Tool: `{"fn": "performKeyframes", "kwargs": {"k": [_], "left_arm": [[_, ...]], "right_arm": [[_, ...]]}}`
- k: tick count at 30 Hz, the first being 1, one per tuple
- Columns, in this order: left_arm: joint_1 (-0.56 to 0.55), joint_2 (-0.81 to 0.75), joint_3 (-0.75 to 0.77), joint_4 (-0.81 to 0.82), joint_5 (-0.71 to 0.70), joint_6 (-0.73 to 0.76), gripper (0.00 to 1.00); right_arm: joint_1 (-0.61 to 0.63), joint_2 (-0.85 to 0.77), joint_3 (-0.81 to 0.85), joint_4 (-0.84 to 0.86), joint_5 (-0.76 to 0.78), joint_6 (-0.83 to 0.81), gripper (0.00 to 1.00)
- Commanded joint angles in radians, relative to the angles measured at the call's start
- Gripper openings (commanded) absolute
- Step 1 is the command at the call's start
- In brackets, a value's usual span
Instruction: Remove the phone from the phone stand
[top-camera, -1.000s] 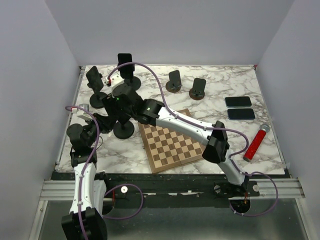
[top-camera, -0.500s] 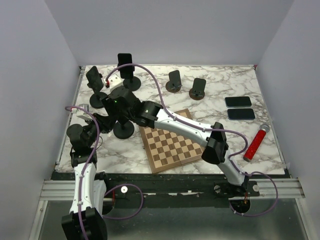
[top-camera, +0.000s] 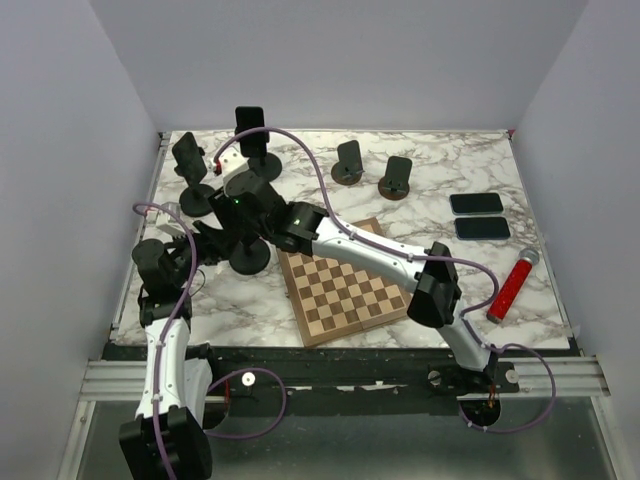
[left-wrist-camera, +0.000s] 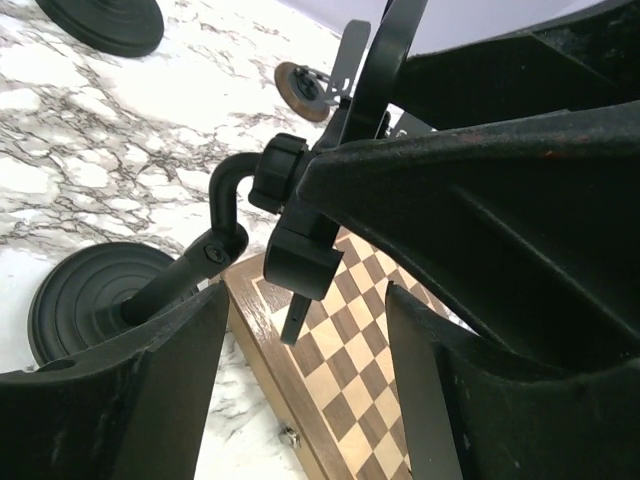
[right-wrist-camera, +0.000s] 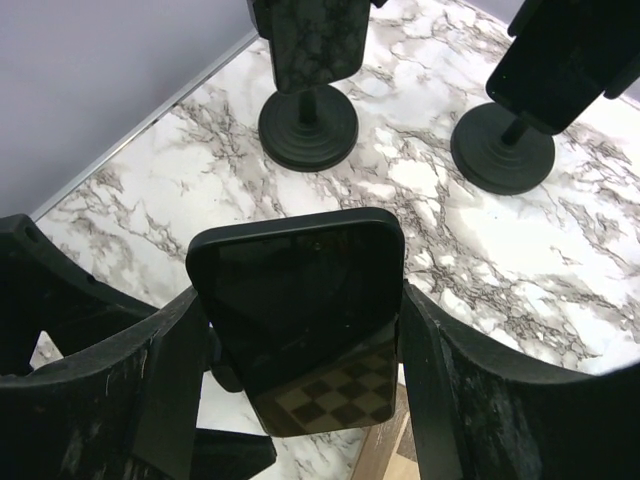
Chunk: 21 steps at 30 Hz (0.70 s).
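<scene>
My right fingers (right-wrist-camera: 170, 390) are clamped on the phone (right-wrist-camera: 295, 300) edges. My left fingers (left-wrist-camera: 160, 400) are spread apart, the phone stand (left-wrist-camera: 90, 300) neck between them, over the counter (left-wrist-camera: 100, 130).

- My right arm (top-camera: 372, 250) is stretched way over to the left side. The right gripper (right-wrist-camera: 300, 298) has its fingers pressed on both edges of the phone (right-wrist-camera: 295, 330).
- My left arm (top-camera: 163, 345) is tucked up near its base, with the left gripper (left-wrist-camera: 305, 295) spread wide, aimed toward the right one.

chessboard (top-camera: 345, 290) beside phone stand (top-camera: 247, 258), other stands (top-camera: 193, 172) behind
</scene>
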Motion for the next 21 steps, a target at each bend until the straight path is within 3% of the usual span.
{"fn": "performKeyframes", "kwargs": {"k": [1, 5, 10, 15, 21], "left_arm": [[-0.002, 0.011, 0.068, -0.066, 0.054, 0.043, 0.73], [-0.001, 0.011, 0.094, -0.095, 0.06, 0.069, 0.7], [0.002, 0.007, 0.09, -0.058, 0.042, 0.067, 0.58], [0.002, 0.036, 0.093, -0.012, 0.043, 0.047, 0.51], [0.0, 0.052, 0.083, 0.088, 0.073, 0.005, 0.58]], "right_arm": [[-0.02, -0.002, -0.005, -0.013, -0.074, -0.031, 0.25], [-0.057, 0.001, 0.014, -0.039, -0.19, -0.032, 0.15], [-0.1, 0.028, 0.075, -0.093, -0.323, -0.014, 0.04], [-0.126, 0.031, 0.092, -0.102, -0.389, 0.002, 0.02], [-0.134, 0.049, 0.119, -0.114, -0.432, 0.02, 0.01]]}}
